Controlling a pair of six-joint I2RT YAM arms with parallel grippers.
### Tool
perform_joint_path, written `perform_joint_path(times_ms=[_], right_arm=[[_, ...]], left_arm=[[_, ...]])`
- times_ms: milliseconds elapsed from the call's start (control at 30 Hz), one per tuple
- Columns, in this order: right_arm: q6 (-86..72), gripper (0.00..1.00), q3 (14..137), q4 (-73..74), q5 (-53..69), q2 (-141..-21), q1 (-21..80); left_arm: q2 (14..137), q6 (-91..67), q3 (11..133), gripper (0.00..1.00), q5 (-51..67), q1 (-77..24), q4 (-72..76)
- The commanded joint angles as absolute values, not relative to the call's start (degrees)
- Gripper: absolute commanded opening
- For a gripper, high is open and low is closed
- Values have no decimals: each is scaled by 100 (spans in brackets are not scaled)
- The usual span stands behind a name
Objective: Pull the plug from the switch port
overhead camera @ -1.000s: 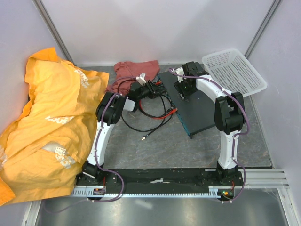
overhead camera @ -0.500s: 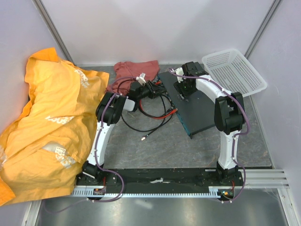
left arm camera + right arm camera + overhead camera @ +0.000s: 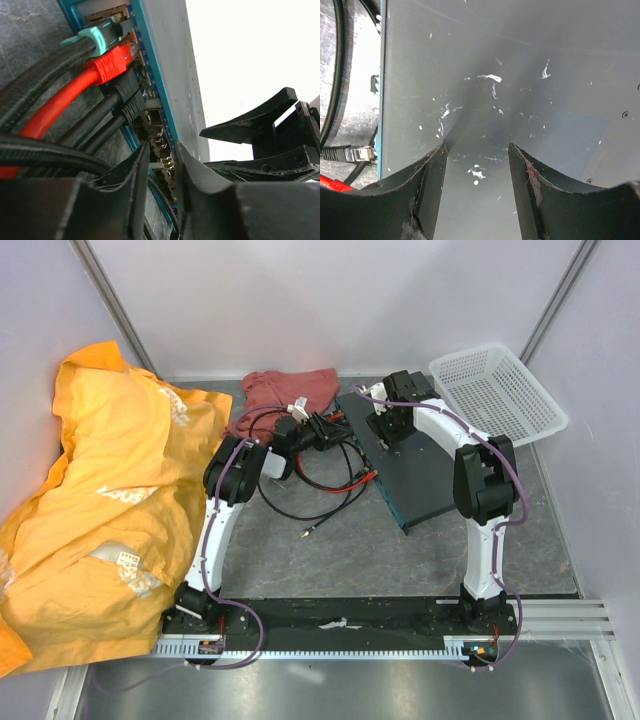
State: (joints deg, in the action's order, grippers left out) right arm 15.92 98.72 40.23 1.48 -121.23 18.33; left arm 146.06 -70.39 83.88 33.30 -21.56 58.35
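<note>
— Which step?
— Lining up the left gripper [image 3: 161, 152] at the teal port edge of the switch [image 3: 430, 480], mid-table, right of the cables [image 3: 50, 152]. Fingers a little apart (gripping anything or not, cannot tell).
— And the right gripper [image 3: 477, 150]?
— Spread wide over the switch top, holding nothing.
— Next?
— Probably: pinch a black plug [image 3: 129, 95], pull straight out.
— Any words to read?
— None.

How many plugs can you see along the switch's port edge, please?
4 in the switch: a teal plug uppermost, a red plug below it, then two black plugs. The left gripper may hide more.
</note>
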Motion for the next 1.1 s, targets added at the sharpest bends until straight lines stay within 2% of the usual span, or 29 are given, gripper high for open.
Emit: perform_joint_path(times_ms=[0, 200, 533, 700, 767, 800, 833, 1067], right_arm=[[1547, 62, 9483, 4087, 299, -12990, 2065], [1547, 63, 9518, 4078, 299, -13008, 2092], [1582, 63, 9404, 4087, 237, -12929, 2101], [1582, 63, 9439, 4087, 246, -12990, 2101], [1573, 63, 9466, 4087, 255, -13016, 2109], [1573, 63, 9475, 4078, 255, -13025, 2109], [1573, 63, 9492, 4087, 246, -13017, 2118], [1573, 63, 9457, 4095, 185, -13017, 2118]], left_arm=[[14669, -7172, 8262, 36, 3059, -2065, 5643], [14757, -7110, 8630, 34, 2988, -2144, 5230], [14871, -7075, 8736, 23, 3076, -2127, 5379], [14941, -7023, 9060, 30, 3050, -2162, 5002], [15011, -6891, 9184, 23, 3085, -2197, 4931], [15029, -6865, 9254, 8, 3076, -2215, 4922], [15029, -6847, 9272, 2, 3067, -2232, 4887], [14836, -6961, 9018, 2, 3094, -2189, 4789]])
